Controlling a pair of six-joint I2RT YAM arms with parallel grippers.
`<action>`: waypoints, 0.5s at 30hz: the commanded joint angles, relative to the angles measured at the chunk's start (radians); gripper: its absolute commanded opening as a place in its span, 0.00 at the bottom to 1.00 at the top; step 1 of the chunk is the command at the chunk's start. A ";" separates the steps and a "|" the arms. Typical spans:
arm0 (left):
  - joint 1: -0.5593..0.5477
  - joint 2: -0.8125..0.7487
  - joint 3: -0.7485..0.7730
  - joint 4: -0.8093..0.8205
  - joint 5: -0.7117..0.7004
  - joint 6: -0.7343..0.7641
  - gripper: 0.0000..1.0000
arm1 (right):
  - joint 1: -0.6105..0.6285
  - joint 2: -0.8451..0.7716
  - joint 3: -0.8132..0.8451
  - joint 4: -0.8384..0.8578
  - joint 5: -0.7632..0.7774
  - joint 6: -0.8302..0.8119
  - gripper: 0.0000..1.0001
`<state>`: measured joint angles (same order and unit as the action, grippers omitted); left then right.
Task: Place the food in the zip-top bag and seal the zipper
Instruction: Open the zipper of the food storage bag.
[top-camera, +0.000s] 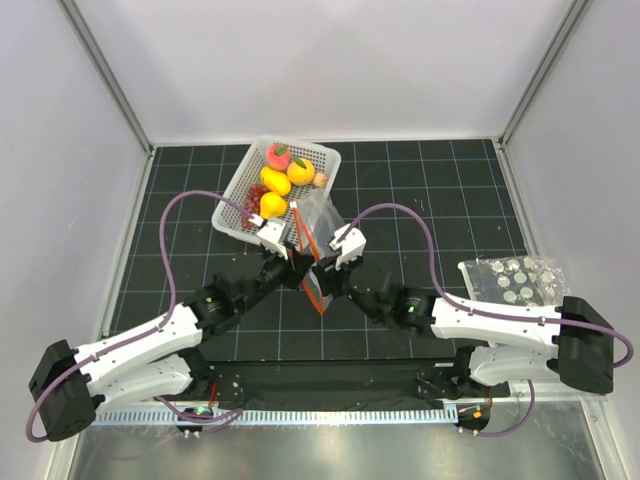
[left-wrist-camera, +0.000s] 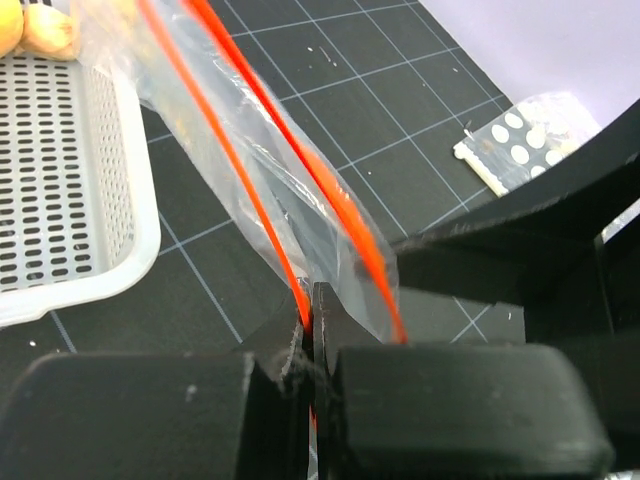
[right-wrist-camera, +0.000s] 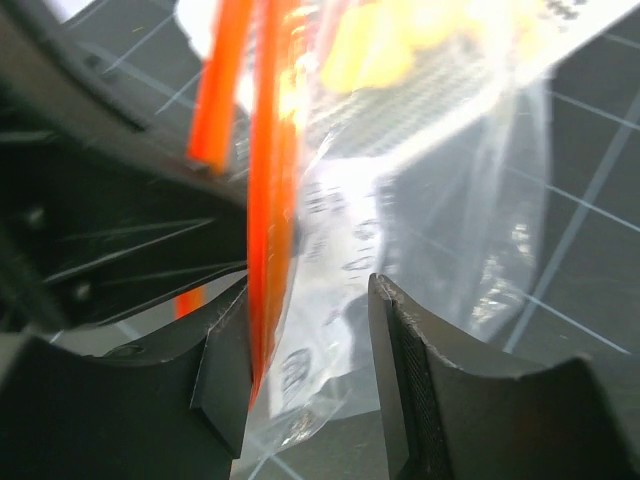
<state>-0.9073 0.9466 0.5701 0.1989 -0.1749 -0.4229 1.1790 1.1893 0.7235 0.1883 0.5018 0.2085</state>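
All food (top-camera: 276, 182) lay in the basket (top-camera: 235, 222), none in the bag (top-camera: 316, 215). The bag hung between both arms, just beside the basket's near corner and above the mat.

Left gripper (left-wrist-camera: 312, 335) was clamped tight on the bag's edge, at one strand of the zipper (left-wrist-camera: 340, 215). The other strand ran past outside that pinch. Right gripper (right-wrist-camera: 305, 340) stood half-wide around the bag. The red strip lay against one finger (right-wrist-camera: 225, 370), and the other finger was clear of the film, so there was no grip there yet.

Risks, as judged:
- The right fingers might close on both strands or bunch extra film. That would pinch the mouth shut, and food could not go in.
- They might close on slick film alone and miss the strip. The lip could then slide out when pulled.
- The left pinch sat at the very edge. A hard sideways pull could tear the bag free, and it would drop or flop onto the basket.
- The mouth looked narrow, with the strands close together. The pear or peach could jam at the lip or knock the bag loose.
- Both arms were tied up at the bag. Freeing one to fetch fruit could let the mouth collapse.
- Whether the bag's bottom touched the mat could not be told.
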 joint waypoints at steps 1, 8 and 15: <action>0.002 -0.005 0.051 -0.018 -0.012 -0.013 0.01 | 0.004 -0.019 0.053 -0.003 0.165 0.000 0.52; 0.002 0.095 0.142 -0.148 -0.094 -0.028 0.01 | 0.005 -0.022 0.057 -0.016 0.260 -0.006 0.53; 0.002 0.129 0.163 -0.171 -0.087 -0.025 0.00 | 0.004 -0.033 0.080 -0.056 0.371 -0.003 0.53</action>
<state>-0.9073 1.0786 0.6956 0.0452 -0.2447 -0.4427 1.1790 1.1889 0.7547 0.1299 0.7700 0.2062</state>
